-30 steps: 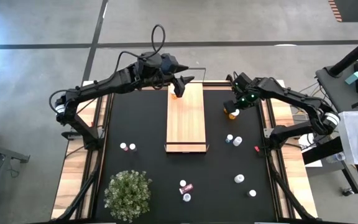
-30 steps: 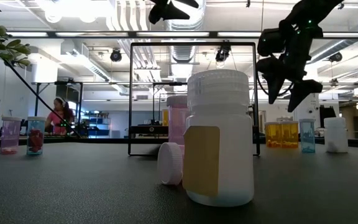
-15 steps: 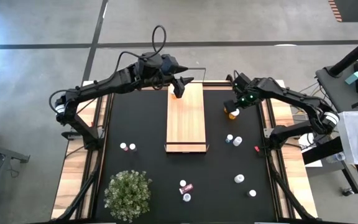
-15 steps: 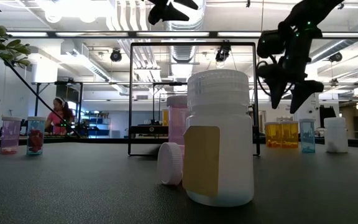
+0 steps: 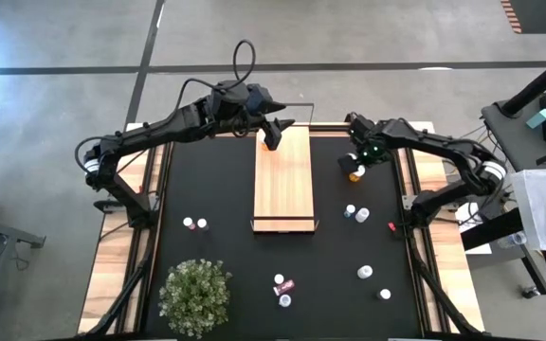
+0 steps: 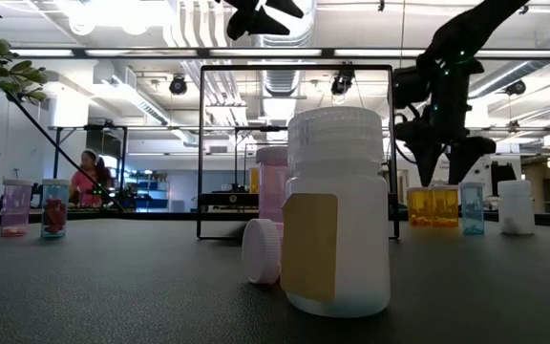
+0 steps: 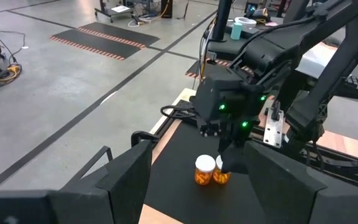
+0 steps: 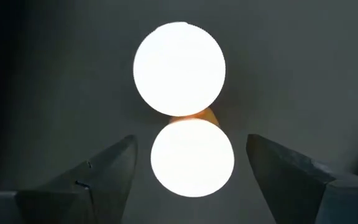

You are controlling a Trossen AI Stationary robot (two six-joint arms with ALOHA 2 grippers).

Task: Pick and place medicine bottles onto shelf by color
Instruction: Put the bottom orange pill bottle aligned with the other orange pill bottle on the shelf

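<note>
**Right gripper poised over a pair of orange bottles beside the shelf**

The right gripper (image 5: 354, 163) hung directly above two orange medicine bottles (image 5: 354, 173) that stood touching each other on the black mat (image 5: 207, 180) of the counter, just to the right of the wooden shelf (image 5: 283, 180). Its jaws stood wide open, with the nearer white cap (image 8: 192, 157) between the two fingers (image 8: 98, 171) and the second cap (image 8: 179, 68) just beyond it. Neither finger touched a bottle.

The left gripper (image 5: 273, 133) hovered over the far end of the shelf, at its left corner, jaws parted and empty. From its wrist camera the same two orange bottles (image 7: 209, 170) showed on the mat beneath the right arm.

Other bottles stood scattered on the mat: two small ones (image 5: 194, 224) to the left of the shelf, two (image 5: 356, 213) near its right front corner, two white ones (image 5: 373, 280) farther forward on the right, and a cluster (image 5: 282, 288) near the front edge, beside a bushy green plant (image 5: 195, 296). In the low view a large white bottle (image 6: 337, 215) stood closest, with the capped end of a toppled pink bottle showing beside it.
</note>
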